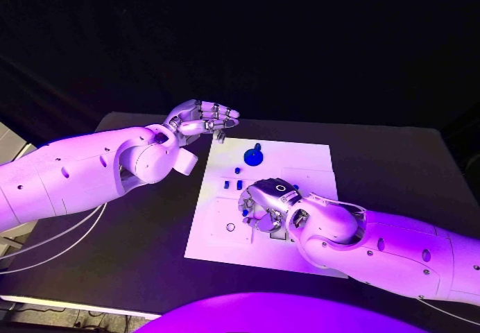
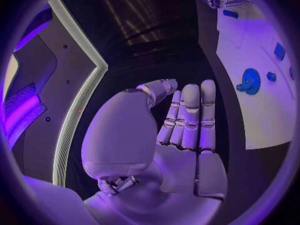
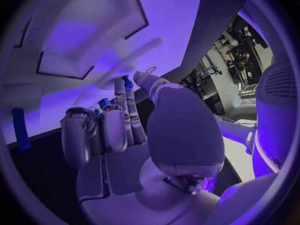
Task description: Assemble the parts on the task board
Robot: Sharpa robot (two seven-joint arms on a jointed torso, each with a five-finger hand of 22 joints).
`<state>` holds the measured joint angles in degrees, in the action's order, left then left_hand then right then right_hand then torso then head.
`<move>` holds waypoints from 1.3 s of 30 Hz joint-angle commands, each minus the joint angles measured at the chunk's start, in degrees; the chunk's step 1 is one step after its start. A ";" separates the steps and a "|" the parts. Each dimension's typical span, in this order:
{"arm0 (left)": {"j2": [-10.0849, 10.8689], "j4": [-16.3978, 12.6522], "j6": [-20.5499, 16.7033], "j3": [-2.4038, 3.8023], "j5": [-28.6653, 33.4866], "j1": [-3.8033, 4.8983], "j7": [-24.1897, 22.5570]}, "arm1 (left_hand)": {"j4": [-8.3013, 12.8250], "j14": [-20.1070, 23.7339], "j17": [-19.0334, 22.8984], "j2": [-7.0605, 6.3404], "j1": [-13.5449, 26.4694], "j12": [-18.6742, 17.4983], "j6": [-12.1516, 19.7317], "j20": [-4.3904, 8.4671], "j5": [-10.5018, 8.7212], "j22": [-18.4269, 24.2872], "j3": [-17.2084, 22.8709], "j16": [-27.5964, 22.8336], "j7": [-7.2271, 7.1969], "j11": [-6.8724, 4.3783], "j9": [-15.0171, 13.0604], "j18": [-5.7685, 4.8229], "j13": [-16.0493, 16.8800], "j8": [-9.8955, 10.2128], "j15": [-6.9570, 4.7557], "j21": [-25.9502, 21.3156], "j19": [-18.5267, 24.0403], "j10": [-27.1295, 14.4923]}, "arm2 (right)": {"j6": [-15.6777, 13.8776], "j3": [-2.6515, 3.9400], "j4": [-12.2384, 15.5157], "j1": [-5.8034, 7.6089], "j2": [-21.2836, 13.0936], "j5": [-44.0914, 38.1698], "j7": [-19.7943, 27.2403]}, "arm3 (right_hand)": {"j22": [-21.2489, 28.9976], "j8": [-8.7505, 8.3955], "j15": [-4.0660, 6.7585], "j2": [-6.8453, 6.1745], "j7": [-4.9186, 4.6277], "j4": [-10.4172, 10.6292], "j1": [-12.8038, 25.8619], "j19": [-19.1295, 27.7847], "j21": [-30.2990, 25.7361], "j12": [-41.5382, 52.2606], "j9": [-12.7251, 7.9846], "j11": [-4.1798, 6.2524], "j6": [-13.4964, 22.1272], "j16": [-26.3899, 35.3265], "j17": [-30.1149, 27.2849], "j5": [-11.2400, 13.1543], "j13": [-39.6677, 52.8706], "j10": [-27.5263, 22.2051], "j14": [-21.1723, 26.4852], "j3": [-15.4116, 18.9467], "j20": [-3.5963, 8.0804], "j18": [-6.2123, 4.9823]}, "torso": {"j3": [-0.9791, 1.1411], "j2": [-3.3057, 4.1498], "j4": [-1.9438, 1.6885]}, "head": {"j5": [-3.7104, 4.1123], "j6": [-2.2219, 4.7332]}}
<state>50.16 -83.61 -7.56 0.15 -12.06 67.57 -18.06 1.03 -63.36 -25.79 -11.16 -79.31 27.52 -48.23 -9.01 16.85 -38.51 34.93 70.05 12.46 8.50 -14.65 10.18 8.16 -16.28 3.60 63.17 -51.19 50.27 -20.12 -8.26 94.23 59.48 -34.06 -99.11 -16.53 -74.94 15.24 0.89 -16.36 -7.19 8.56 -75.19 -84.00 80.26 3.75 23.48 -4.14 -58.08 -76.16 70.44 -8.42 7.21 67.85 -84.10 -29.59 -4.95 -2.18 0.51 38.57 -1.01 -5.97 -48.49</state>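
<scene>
My right hand (image 1: 266, 207) is low over the middle of the task board (image 1: 305, 156), fingers curled down. In the right wrist view something small and blue sits at its fingertips (image 3: 127, 82); I judge it a pinched part but can't be sure. The round blue part (image 1: 254, 157) lies beyond this hand, toward the board's far edge, with small blue pieces (image 1: 234, 184) between. My left hand (image 1: 203, 117) hangs off the board's far-left corner, fingers loosely bent, holding nothing. The right is nearer the pieces, I reckon.
</scene>
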 commanded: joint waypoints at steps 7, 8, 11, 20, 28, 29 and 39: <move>0.04 -0.08 0.77 0.05 -0.10 0.04 0.06 | 0.40 0.23 0.05 0.28 0.31 0.26 0.39 0.01 0.25 -0.08 0.03 0.34 0.03 0.00 0.10 0.46 0.09 0.24 0.08 0.31 0.22 -0.21 | -4.33 -0.09 0.99 -0.12 -1.22 0.11 -0.12 | -0.64 -3.26 -1.36 1.37 -0.01 1.87 -5.10 2.54 -8.37 1.44 -1.03 -1.15 2.12 2.86 -4.52 -0.20 -0.84 -6.47 -0.44 7.47 -1.21 -2.16 | 0.04 0.04 -0.05 | 0.36 0.38; 0.06 -0.08 0.79 0.05 -0.11 0.04 0.08 | 0.43 0.25 0.06 0.29 0.32 0.29 0.41 0.00 0.25 -0.08 0.04 0.36 0.04 0.01 0.10 0.47 0.09 0.25 0.09 0.32 0.24 -0.26 | -4.73 -0.08 1.35 -0.12 -1.61 0.11 -0.13 | -0.46 -3.43 -1.37 1.44 0.09 2.02 -5.40 2.60 -8.62 1.61 -1.09 -1.20 2.23 2.90 -4.66 -0.25 -0.88 -6.69 -0.39 7.90 -1.26 -2.20 | 0.04 0.06 -0.06 | 0.39 0.40; 0.14 -0.07 0.85 0.05 -0.13 0.04 0.13 | 0.43 0.26 0.06 0.29 0.32 0.29 0.42 -0.01 0.25 -0.09 0.04 0.36 0.04 0.01 0.10 0.47 0.09 0.25 0.09 0.33 0.25 -0.27 | -5.81 -0.02 2.75 -0.11 -3.07 0.13 -0.11 | -0.41 -3.74 -1.41 1.61 0.14 2.45 -6.06 2.52 -8.74 2.11 -1.17 -1.25 2.28 2.80 -4.75 -0.39 -0.92 -7.06 -0.35 8.85 -1.31 -2.20 | 0.05 0.04 -0.01 | 0.45 0.45; 0.48 -0.10 0.99 0.05 -0.15 0.04 0.29 | 0.43 0.26 0.06 0.29 0.32 0.29 0.42 -0.01 0.25 -0.09 0.04 0.36 0.04 0.01 0.10 0.47 0.09 0.25 0.09 0.33 0.25 -0.27 | -6.45 1.07 7.81 1.20 -9.49 3.53 -0.32 | -1.01 -4.26 -1.28 1.86 0.17 3.38 -6.98 1.95 -8.07 3.44 -1.32 -1.07 2.34 2.08 -4.18 -0.76 -0.81 -6.75 -0.64 10.00 -1.24 -2.02 | 0.02 0.02 0.09 | 1.15 1.00; 0.65 -0.15 1.22 0.04 -0.23 0.03 0.34 | 0.43 0.26 0.06 0.29 0.32 0.29 0.42 -0.01 0.25 -0.09 0.04 0.36 0.04 0.01 0.10 0.47 0.09 0.25 0.09 0.33 0.25 -0.27 | 0.32 2.92 9.68 5.09 -15.82 8.22 -1.54 | -0.51 -6.31 -1.58 1.55 0.72 5.14 -8.76 2.05 -9.01 4.50 -1.87 -1.40 4.26 2.16 -5.12 -2.03 -1.33 -9.19 -0.35 13.42 -1.32 -2.14 | 0.03 -0.05 0.19 | 2.26 1.59; 0.63 -0.13 1.25 0.04 -0.24 0.03 0.35 | 0.43 0.26 0.06 0.29 0.32 0.29 0.42 -0.01 0.25 -0.09 0.04 0.36 0.04 0.01 0.10 0.47 0.09 0.25 0.09 0.33 0.25 -0.27 | 1.06 2.99 9.45 5.44 -16.16 8.42 -1.60 | 0.18 -6.93 -1.80 2.07 1.31 6.20 -9.88 2.44 -10.07 4.89 -1.97 -1.70 4.82 2.29 -5.65 -1.70 -1.60 -10.43 -0.03 16.42 -1.58 -2.33 | 0.03 -0.05 0.21 | 2.26 1.62; 0.52 -0.03 1.37 0.03 -0.39 0.03 0.42 | 0.43 0.26 0.06 0.29 0.32 0.29 0.42 -0.01 0.25 -0.09 0.04 0.36 0.04 0.01 0.10 0.47 0.09 0.25 0.09 0.33 0.25 -0.27 | 6.45 3.24 5.29 6.92 -16.66 9.33 -1.59 | 2.22 -8.22 -2.30 2.90 1.60 8.11 -12.38 3.47 -13.12 5.76 -2.14 -2.32 6.20 2.27 -6.56 -1.43 -2.39 -13.54 0.58 22.15 -2.04 -2.89 | 0.07 -0.04 0.12 | 2.45 1.80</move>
<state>50.78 -83.57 -7.21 0.14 -12.15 67.56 -17.47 1.03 -63.36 -25.80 -11.16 -79.31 27.51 -48.24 -9.01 16.85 -38.52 34.93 70.05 12.46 8.50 -14.60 10.18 8.16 -16.28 3.60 63.17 -51.19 50.28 -17.64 -5.03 99.85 66.34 -50.93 -90.55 -17.92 -72.76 7.29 -1.14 -13.44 -5.35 16.67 -86.88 -80.91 67.34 9.24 21.37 -6.37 -52.16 -73.84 63.86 -9.97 4.91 54.77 -83.52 -7.74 -6.98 -3.97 0.59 38.50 -0.83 -3.59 -46.69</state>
